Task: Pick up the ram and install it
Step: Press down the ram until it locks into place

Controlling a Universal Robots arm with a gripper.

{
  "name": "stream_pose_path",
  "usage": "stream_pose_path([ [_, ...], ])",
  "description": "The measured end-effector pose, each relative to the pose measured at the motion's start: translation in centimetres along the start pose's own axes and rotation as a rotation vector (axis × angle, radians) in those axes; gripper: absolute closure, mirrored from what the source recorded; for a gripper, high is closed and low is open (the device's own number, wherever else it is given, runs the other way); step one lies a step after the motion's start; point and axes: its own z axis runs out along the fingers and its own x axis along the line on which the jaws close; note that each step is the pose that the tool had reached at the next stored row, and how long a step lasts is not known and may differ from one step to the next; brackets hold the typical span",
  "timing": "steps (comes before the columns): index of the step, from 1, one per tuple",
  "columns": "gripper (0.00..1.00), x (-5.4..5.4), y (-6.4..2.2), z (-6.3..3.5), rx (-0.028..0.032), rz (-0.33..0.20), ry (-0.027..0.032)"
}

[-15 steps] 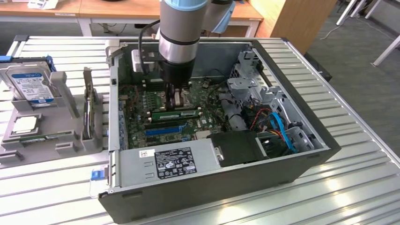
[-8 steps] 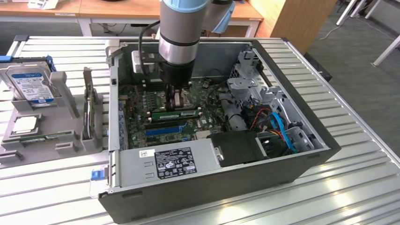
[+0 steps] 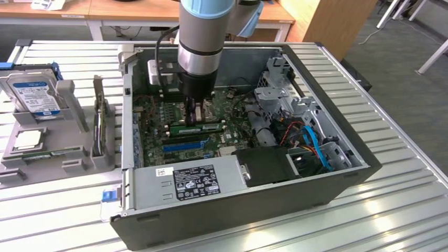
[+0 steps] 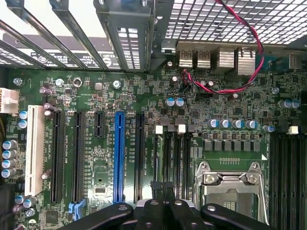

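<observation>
Well off to the exterior view's left of the gripper [image 3: 198,108], a hard drive [image 3: 31,94] and a processor chip [image 3: 27,139] sat in a grey holder [image 3: 42,157] on the desk [image 3: 56,210]. The gripper, fingers together and empty, hung inside the computer case [image 3: 329,173], with the ram [image 3: 196,127] just beneath it, lying seated on the motherboard [image 4: 158,124].

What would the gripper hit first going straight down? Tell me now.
Probably the ram seated on the motherboard, right beneath the shut gripper; depth is hard to judge.
</observation>
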Motion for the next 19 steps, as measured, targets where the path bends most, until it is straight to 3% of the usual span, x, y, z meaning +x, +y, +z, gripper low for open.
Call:
stream_pose_path([
  [19, 0.9, 0.06, -0.02, 0.61, -0.0002, 0.0, -0.0002],
])
